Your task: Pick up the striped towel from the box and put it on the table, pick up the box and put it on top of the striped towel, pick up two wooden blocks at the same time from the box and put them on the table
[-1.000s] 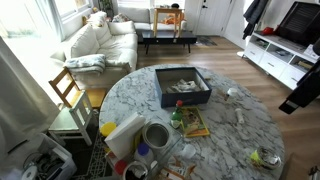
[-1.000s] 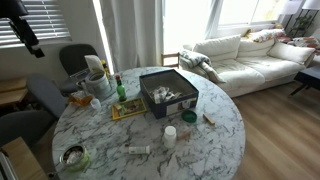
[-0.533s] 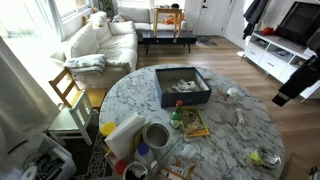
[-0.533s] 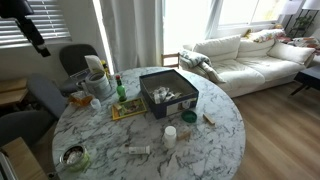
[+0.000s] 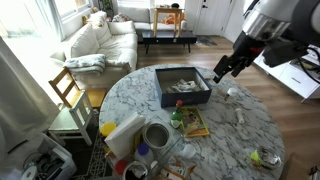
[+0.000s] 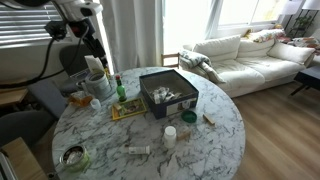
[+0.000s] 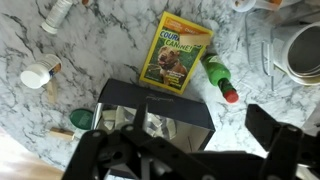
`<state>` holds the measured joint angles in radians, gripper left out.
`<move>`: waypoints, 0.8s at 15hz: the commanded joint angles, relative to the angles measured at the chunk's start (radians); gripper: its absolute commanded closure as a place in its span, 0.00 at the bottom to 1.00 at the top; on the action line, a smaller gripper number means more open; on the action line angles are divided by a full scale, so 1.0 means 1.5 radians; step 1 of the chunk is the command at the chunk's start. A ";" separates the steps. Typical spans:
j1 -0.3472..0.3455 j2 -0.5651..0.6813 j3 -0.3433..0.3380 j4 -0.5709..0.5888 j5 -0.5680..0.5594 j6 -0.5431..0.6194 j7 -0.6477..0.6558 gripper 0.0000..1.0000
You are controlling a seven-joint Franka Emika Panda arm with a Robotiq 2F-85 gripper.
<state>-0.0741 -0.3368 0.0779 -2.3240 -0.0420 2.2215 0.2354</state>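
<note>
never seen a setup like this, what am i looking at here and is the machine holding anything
This is one robot arm with a two-fingered tool at its end. Two pictures come from cameras in the room; the third looks down from the arm's wrist. On the round white marble-patterned table sits a rectangular dark navy-blue box holding a grey striped towel. Beside it lie a yellow book and a green bottle with a red cap. The tool is open, holds nothing, and hangs in the air near the box.
</note>
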 commanded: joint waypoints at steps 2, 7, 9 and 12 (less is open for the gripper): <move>-0.009 0.220 -0.019 0.138 -0.053 0.033 0.012 0.00; 0.001 0.412 -0.067 0.291 -0.069 0.058 0.026 0.00; 0.009 0.376 -0.075 0.252 -0.056 0.059 0.010 0.00; 0.009 0.438 -0.085 0.307 -0.053 0.066 0.009 0.00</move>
<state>-0.0863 0.3197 -0.0215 -1.8655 -0.1350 2.3216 0.2579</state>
